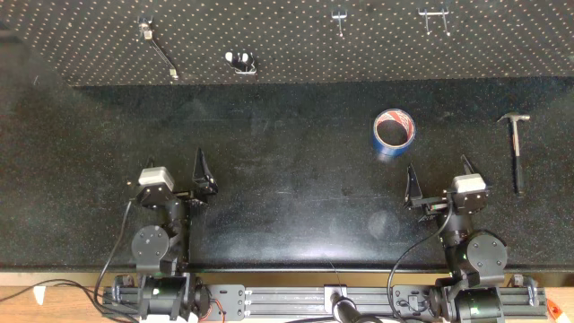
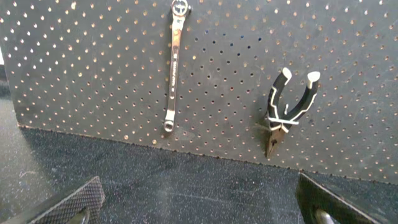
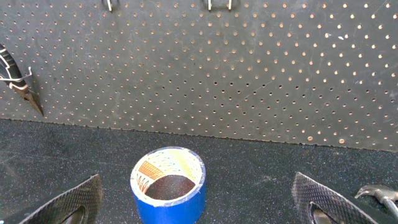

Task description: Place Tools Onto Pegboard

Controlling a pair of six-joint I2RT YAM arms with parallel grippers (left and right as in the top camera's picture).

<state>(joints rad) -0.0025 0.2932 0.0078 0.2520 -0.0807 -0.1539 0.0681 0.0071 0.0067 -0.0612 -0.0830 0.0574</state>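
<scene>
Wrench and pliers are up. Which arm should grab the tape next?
Right. The tape lies just ahead of the open right gripper, with the hammer close by and empty hooks above. The left gripper faces the hung pliers, far off.

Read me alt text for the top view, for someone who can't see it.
A blue tape roll and a hammer lie on the black table, while a wrench and pliers already hang on the pegboard behind. The left gripper and right gripper are open over the middle of the table.
</scene>
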